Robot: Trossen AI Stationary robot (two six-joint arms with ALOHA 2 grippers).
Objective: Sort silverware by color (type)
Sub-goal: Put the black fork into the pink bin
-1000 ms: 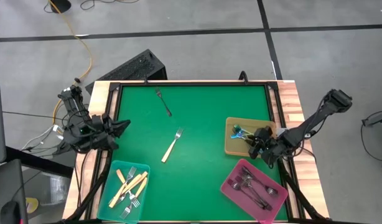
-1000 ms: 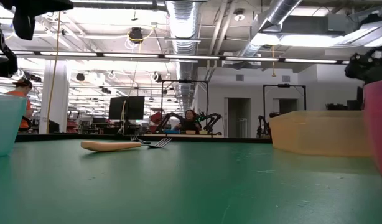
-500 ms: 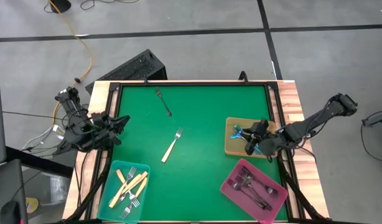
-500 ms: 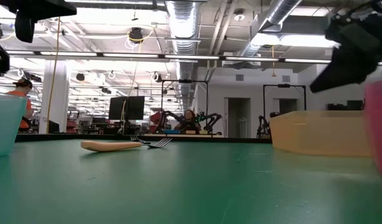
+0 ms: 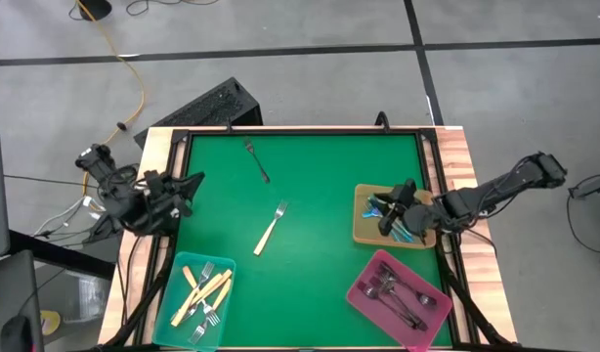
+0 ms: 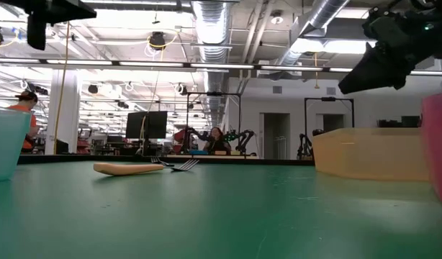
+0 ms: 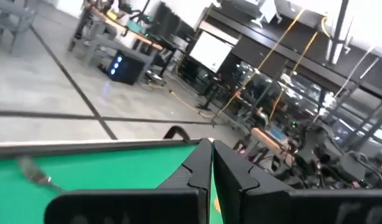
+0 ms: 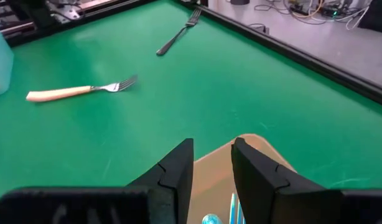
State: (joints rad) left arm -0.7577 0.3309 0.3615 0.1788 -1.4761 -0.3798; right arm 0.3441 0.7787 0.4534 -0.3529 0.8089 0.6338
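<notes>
Cream-handled, the fork (image 5: pixel 271 228) lies mid-mat, tines toward the far edge, slanted, between both arms. Our right gripper (image 5: pixel 386 221) hovers over the tan tray (image 5: pixel 364 231), fingers parted and holding nothing; our left gripper (image 5: pixel 190 184), clenched empty, looks slightly nearer.

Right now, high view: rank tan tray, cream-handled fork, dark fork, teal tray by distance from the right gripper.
From the right gripper:
1. Tan tray, directly beneath it at the mat's right.
2. Cream-handled fork, mid-mat.
3. Dark fork, far edge, left of centre.
4. Teal tray, near-left corner.
</notes>
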